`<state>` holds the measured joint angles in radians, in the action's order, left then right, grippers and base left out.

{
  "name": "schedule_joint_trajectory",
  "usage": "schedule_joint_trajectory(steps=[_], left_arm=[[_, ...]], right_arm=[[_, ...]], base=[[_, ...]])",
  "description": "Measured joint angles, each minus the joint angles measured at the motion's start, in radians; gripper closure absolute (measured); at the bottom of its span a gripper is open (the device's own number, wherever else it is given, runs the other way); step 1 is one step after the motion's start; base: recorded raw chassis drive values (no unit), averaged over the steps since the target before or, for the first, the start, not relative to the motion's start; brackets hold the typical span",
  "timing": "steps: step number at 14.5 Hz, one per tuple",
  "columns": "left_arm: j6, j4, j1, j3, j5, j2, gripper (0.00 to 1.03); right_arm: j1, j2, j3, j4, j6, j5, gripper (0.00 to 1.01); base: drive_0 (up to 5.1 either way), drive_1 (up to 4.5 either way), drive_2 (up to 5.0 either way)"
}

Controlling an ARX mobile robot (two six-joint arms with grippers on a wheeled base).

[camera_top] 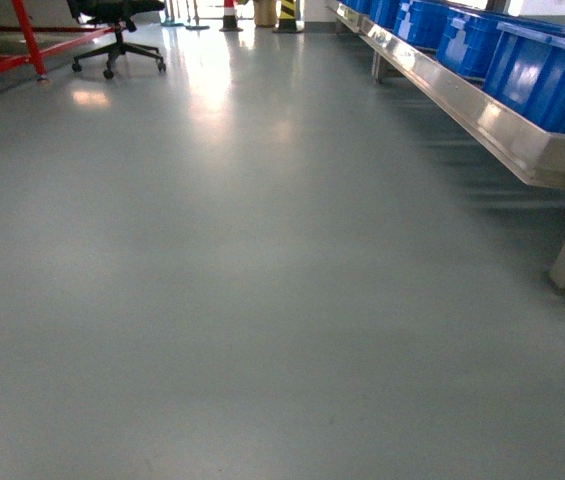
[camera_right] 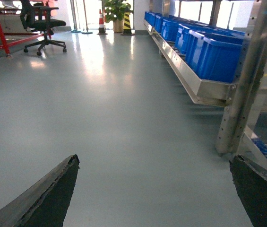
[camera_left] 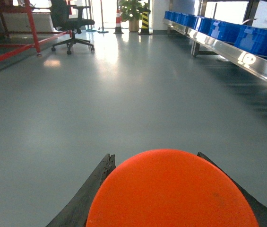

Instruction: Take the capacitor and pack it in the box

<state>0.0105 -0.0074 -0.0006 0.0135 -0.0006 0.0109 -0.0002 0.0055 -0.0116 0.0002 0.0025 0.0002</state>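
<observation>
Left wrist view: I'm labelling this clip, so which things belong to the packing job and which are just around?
Job: left gripper; orange round object it holds, likely the capacitor.
Around: blue bins; office chair; red frame.

A glossy grey floor [camera_top: 242, 300] stretches across an industrial hall, mirroring bright daylight from the far end. Along the right side, blue plastic bins [camera_top: 547, 65] sit in a row on a tilted stainless-steel rack [camera_top: 482, 110] held up by perforated metal legs [camera_right: 246, 80]. At the far left stand a black office chair [camera_top: 117, 30] and a red metal frame [camera_top: 27, 45], with a potted plant [camera_left: 133, 12], a yellow-and-black striped post [camera_left: 145, 21] and a traffic cone [camera_left: 118, 21] beyond.
</observation>
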Motion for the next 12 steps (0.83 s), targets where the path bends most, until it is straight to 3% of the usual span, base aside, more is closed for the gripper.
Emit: schedule_joint_trajectory(steps=[12], left_arm=[[0.0, 0.0, 0.0, 0.0, 0.001, 0.0, 0.6]], right_arm=[[0.0, 0.0, 0.0, -0.006, 0.0, 0.0, 0.03]], base=[[-5.0, 2.48, 2.5]])
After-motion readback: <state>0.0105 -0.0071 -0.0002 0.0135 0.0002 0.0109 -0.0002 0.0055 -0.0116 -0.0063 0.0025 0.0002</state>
